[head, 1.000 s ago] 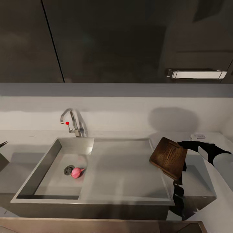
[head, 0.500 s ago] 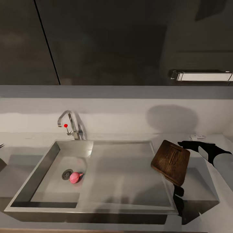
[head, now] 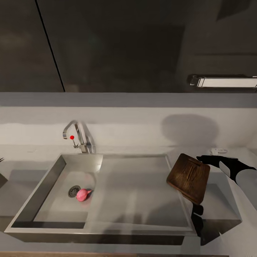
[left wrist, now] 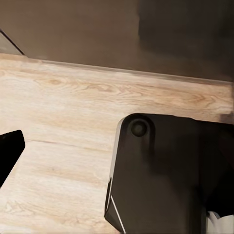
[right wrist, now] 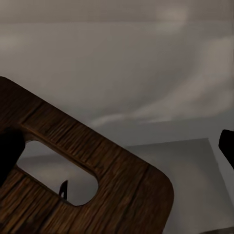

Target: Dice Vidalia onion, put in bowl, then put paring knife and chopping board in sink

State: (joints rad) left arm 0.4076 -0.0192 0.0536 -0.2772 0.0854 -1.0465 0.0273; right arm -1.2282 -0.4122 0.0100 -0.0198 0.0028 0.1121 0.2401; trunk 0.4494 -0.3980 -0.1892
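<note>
The rectangular stainless-steel sink (head: 53,185) holds the small pink-red Vidalia onion (head: 83,194) beside its round drain (head: 74,191). The right gripper (head: 202,159) holds the dark brown wooden chopping board (head: 188,177) tilted in the air over the sink's right edge, though its jaw opening cannot be told. Behind stand the curved chrome faucet (head: 76,135), matte grey countertop (head: 21,153) and dark cabinets (head: 114,43).

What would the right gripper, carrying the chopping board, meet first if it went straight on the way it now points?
Probably the pale back wall behind the sink. Past the chopping board in the right gripper, its wrist view shows no nearer obstacle, though depth is unclear.
</note>
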